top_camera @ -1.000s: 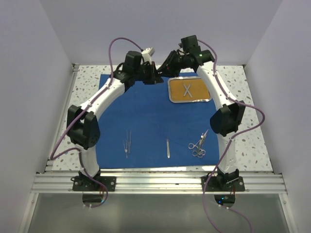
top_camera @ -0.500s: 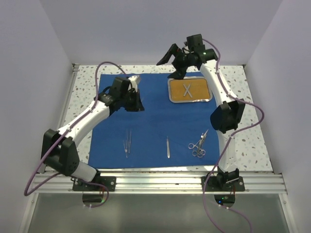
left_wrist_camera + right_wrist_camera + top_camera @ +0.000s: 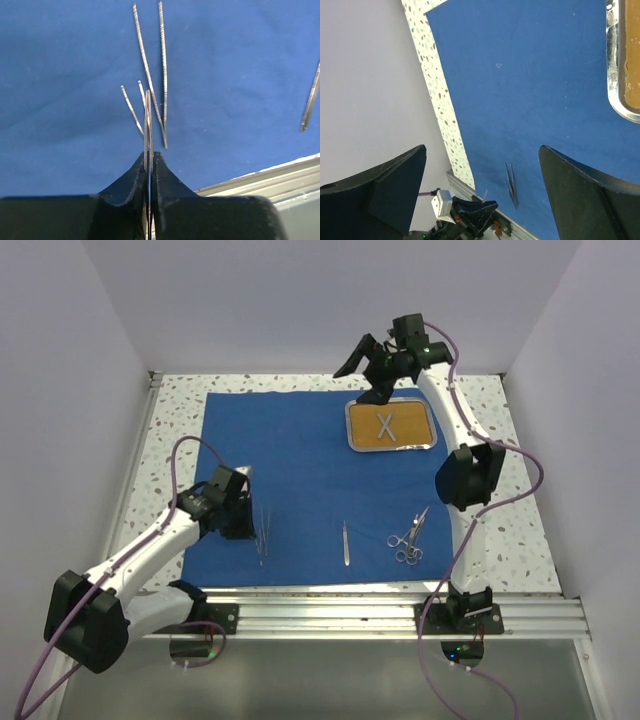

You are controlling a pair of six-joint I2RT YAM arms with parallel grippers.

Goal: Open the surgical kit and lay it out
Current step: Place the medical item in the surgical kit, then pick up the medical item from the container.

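Observation:
The blue cloth lies spread flat. On its back right stands the steel tray with two crossed silver instruments inside. Near the front edge lie tweezers, a single instrument and ring-handled scissors and forceps. My left gripper is low at the front left, shut on a thin silver tweezer that sticks forward over the tweezers lying on the cloth. My right gripper hangs open and empty above the tray's back left corner.
Speckled tabletop borders the cloth on both sides. An aluminium rail runs along the near edge, also seen in the left wrist view as the rail. Pale walls close in left, right and back.
My left arm swung from the back of the cloth down to the front left by the tweezers. My right gripper opened wide and came down a little.

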